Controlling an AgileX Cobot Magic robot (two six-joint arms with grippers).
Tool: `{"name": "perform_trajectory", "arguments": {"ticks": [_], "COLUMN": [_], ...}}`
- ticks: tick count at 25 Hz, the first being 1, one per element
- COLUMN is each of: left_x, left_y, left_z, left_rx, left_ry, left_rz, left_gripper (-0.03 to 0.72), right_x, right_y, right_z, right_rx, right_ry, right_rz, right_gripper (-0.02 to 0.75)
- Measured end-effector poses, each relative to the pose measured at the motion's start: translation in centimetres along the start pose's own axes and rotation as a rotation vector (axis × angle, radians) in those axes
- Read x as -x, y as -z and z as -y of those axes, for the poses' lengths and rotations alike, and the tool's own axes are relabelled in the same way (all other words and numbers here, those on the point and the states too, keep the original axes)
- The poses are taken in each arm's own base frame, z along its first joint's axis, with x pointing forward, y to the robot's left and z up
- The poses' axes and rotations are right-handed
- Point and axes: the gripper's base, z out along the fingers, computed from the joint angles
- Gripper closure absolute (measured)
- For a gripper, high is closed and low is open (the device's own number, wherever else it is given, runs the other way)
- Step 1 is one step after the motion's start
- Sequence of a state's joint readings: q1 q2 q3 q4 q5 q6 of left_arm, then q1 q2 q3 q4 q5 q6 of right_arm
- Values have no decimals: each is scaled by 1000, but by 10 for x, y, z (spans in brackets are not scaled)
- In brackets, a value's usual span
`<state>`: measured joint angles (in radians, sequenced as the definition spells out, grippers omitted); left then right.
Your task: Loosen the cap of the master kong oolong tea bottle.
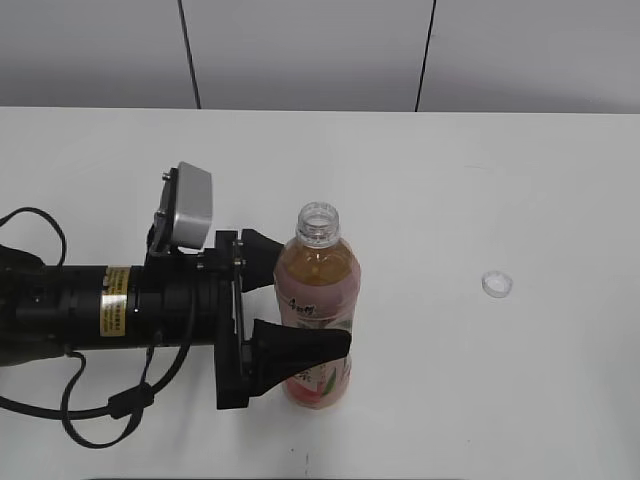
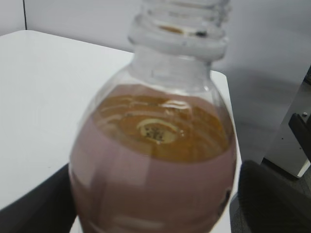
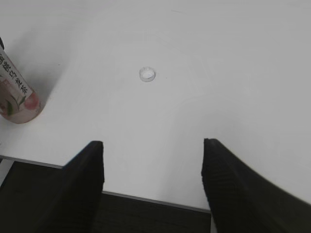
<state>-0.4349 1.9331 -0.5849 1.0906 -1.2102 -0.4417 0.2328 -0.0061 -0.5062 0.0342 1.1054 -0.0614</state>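
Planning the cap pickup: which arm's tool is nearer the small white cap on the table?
Right. Its open tool hangs back from the cap; the left tool grips the bottle, farther away.

Bench (image 1: 520,180): white, plain surface. Standing on it, upright, the master kong oolong tea bottle (image 1: 317,310), neck open. Lying well apart to its right, the cap (image 1: 496,284), apparently with its open side up.

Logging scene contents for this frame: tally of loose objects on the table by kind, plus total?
Bottles: 1, the master kong oolong tea bottle, upright, mouth open, left gripper around it
Caps: 1, the cap, lying apart on the table
Total: 2
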Motion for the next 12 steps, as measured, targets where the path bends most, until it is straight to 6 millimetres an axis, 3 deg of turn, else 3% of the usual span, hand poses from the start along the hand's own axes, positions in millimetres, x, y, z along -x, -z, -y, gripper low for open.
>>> {"name": "perform_trajectory", "arguments": {"ticks": [12], "left_x": [-4], "left_y": [9], "left_z": [-3], "left_rx": [-29], "left_ry": [42], "left_rz": [-31], "left_gripper": [97], "right_x": [0], "right_y": [0], "right_z": [0], "right_rx": [0], "right_ry": [0], "right_rz": [0], "right_gripper": [256]}}
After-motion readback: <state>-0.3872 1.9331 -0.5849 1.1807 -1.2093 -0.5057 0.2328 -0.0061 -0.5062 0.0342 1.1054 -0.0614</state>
